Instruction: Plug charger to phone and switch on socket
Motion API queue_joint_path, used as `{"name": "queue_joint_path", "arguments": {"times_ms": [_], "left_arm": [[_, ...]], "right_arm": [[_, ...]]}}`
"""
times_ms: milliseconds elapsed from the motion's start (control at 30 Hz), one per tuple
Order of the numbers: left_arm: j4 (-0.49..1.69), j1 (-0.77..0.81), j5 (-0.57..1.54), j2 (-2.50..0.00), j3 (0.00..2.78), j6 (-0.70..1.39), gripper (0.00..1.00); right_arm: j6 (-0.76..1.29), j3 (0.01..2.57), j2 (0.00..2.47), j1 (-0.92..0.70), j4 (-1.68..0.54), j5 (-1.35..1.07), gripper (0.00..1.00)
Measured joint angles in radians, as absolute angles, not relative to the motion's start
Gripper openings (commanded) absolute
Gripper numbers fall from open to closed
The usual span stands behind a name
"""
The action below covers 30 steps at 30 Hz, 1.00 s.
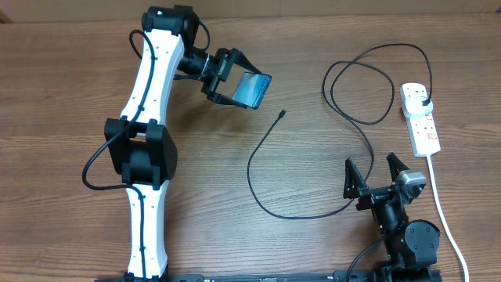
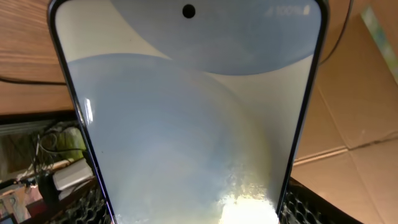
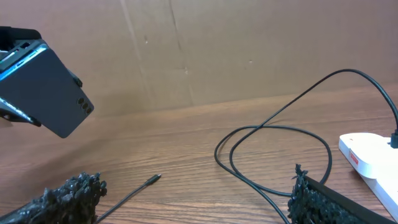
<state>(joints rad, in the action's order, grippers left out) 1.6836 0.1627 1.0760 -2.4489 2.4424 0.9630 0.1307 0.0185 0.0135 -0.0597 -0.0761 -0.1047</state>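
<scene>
The left gripper (image 1: 233, 78) is clamped on the phone (image 1: 255, 90) across its edges. It holds the phone off the table (image 1: 70, 86), far left of the socket (image 1: 421, 125), with the screen facing its wrist camera, likely to leave the charging port reachable. The charger (image 1: 301, 217) has its plug seated in the socket's far end. Its cable loops leftward, and the connector tip (image 1: 282, 114) lies free between socket and phone. The right gripper (image 1: 371, 163) sits near the socket's near end, its 2 fingers wide apart and empty, probably placed to fetch that tip.
</scene>
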Motion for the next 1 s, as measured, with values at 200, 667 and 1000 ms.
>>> {"name": "queue_joint_path", "arguments": {"times_ms": [200,667,1000], "left_arm": [[1.684,0.163,1.093,-2.449,2.442,0.963,0.60],[1.684,0.163,1.093,-2.449,2.442,0.963,0.60],[1.684,0.163,1.092,-2.449,2.442,0.963,0.60]], "right_arm": [[0.130,0.019,0.014,-0.060,-0.075,-0.105,1.00],[0.220,0.019,0.014,-0.060,-0.076,-0.149,1.00],[0.322,0.091,0.093,-0.060,-0.240,-0.237,1.00]]}}
